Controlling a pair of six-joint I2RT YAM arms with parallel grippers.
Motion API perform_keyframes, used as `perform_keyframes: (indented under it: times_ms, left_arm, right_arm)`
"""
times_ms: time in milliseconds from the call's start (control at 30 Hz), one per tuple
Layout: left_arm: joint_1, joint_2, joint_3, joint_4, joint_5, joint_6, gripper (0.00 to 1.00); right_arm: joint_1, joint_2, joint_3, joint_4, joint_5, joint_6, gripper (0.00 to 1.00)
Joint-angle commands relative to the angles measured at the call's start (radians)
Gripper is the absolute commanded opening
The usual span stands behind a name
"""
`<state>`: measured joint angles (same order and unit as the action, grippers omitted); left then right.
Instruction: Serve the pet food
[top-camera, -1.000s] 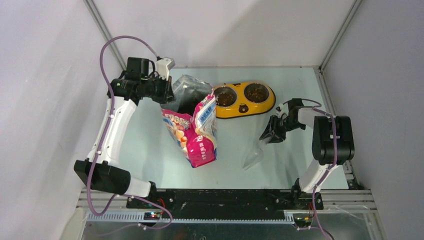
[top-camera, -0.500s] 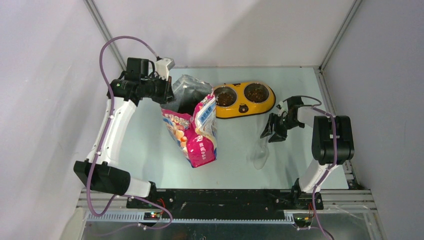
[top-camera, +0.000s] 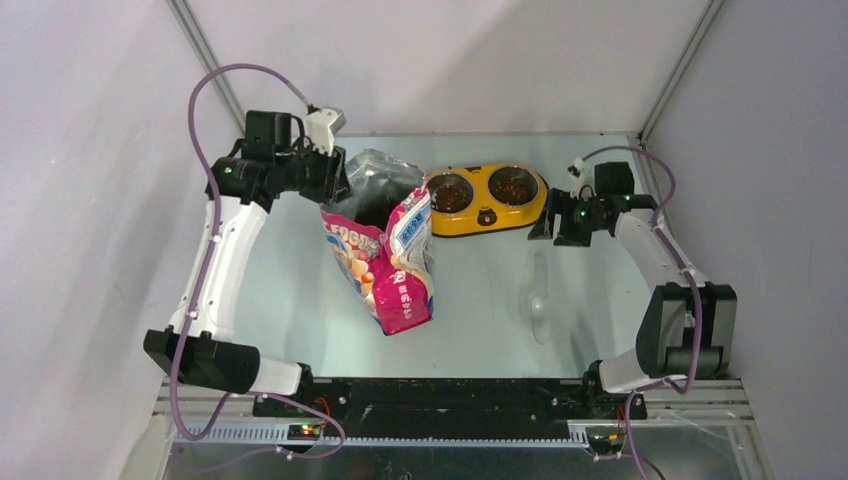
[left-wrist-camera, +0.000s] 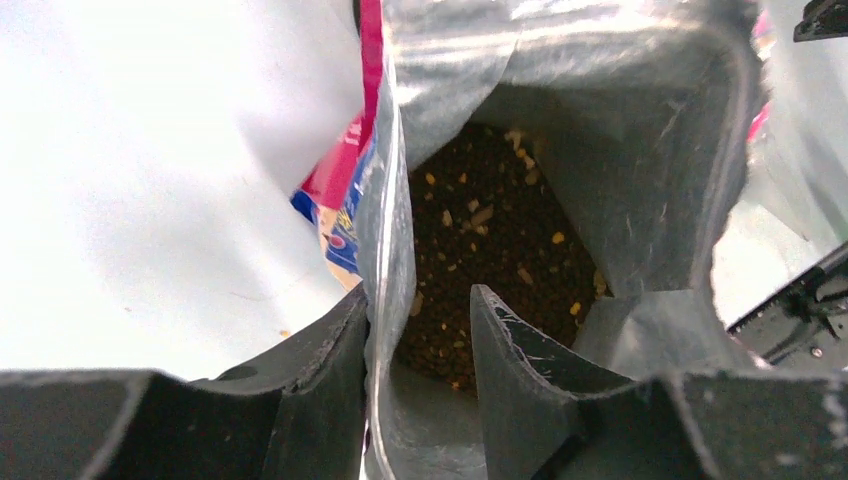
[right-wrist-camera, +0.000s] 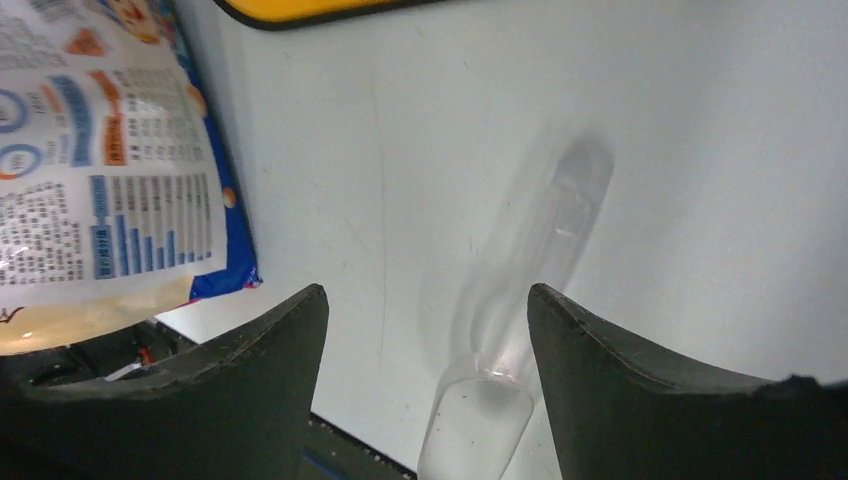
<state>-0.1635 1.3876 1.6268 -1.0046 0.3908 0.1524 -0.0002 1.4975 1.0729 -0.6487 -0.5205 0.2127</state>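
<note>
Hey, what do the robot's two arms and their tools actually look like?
The left arm and right arm have white links between bulky black joints and black bases. A purple cable loops along each. The left tool and right tool are matte black, each with two broad wedge-shaped fingers, scuffed at the edges.

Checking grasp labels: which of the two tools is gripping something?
The left tool, closed on the cat food bag's silver-lined rim. The right tool is open and empty, apart from the clear scoop.
</note>
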Motion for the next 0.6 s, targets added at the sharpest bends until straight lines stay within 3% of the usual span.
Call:
perform_keyframes:
  times_ms: [0, 267, 433, 567]
  left_arm:
    - [-0.007, -0.007, 0.136, 0.018, -0.024, 0.054, 0.46]
    - [-0.008, 0.094, 0.231, 0.122, -0.032, 0.015, 0.46]
    - [-0.008, 0.208, 0.339, 0.024, 0.006, -0.029, 0.46]
    - [-0.016, 0.229, 0.310, -0.008, 0.037, -0.029, 0.46]
  right_arm:
    - [0.056, -0.068, 0.137, -0.025, 0.047, -0.098, 0.76]
    - [0.373, -0.014, 0.525, -0.060, -0.067, -0.389, 0.65]
    - [0.584, 0.063, 0.762, -0.131, -0.080, -0.457, 0.73]
    - [0.704, 0.088, 0.814, -0.125, -0.122, -0.526, 0.80]
